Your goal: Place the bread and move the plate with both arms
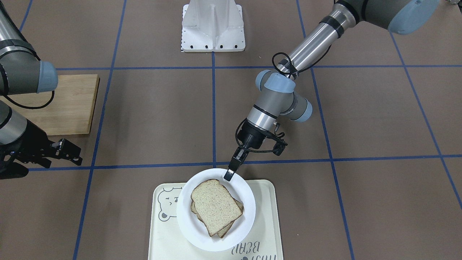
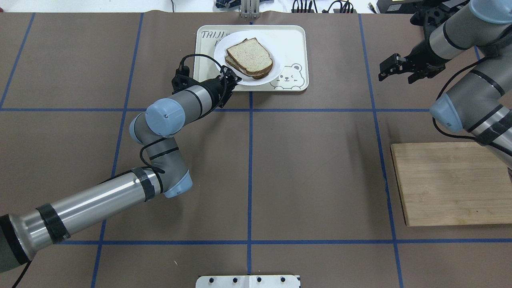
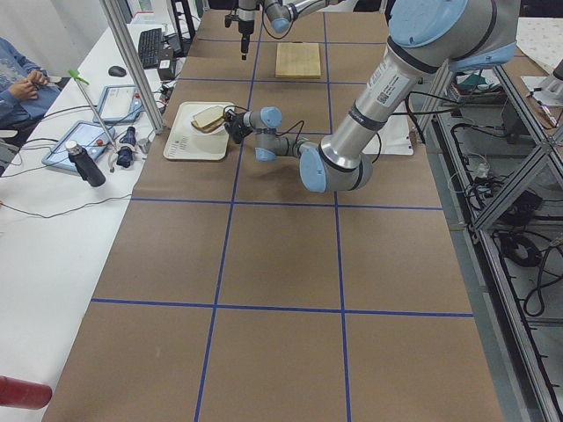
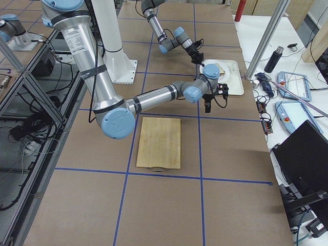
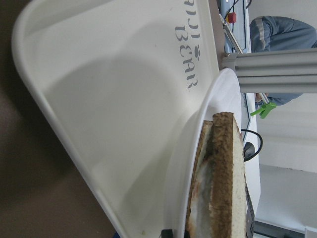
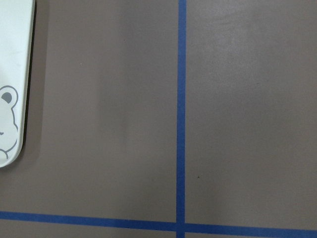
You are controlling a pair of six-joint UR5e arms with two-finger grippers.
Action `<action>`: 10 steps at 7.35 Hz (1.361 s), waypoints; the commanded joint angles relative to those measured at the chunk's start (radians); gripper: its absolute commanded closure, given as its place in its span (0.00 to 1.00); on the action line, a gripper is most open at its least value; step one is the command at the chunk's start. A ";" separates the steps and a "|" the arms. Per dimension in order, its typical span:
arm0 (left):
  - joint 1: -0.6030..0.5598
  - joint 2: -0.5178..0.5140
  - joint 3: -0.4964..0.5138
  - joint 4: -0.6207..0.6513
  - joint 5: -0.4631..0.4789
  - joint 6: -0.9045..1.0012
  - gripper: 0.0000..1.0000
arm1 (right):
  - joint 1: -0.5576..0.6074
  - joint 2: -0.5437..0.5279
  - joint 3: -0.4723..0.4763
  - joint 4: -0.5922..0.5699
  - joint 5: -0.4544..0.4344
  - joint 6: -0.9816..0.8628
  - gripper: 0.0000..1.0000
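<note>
bread on plate, left hand at the rim
the bread (image 1: 216, 205) lies on a second slice on the plate (image 1: 249, 202), which is tilted over the bear tray (image 1: 269, 224). the left hand (image 1: 229, 174) is pinched onto the plate's rim. the right hand (image 2: 396, 71) hangs over the tabletop (image 1: 162, 119), well apart, fingers spread, holding nothing.

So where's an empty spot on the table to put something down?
The big brown table stretch between the cream bear tray and the light wooden board is bare, and the board's top is too. The tray is crowded: over it are the round glossy white plate, the stacked bread slices and the left gripper at the plate's rim.
</note>
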 commanded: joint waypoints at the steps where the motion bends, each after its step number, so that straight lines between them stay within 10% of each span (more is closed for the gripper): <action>1: -0.001 -0.062 0.092 0.005 0.034 -0.009 0.77 | 0.002 -0.026 0.020 0.001 -0.004 0.000 0.00; 2: -0.004 -0.063 0.066 0.000 0.056 -0.012 0.02 | 0.003 -0.034 0.043 0.001 -0.002 0.000 0.00; 6: -0.022 0.250 -0.412 0.008 -0.071 -0.050 0.01 | 0.009 -0.043 0.045 -0.001 -0.001 0.000 0.00; 10: -0.062 0.457 -0.624 0.002 -0.185 -0.035 0.01 | 0.031 -0.066 0.065 0.001 0.001 0.000 0.00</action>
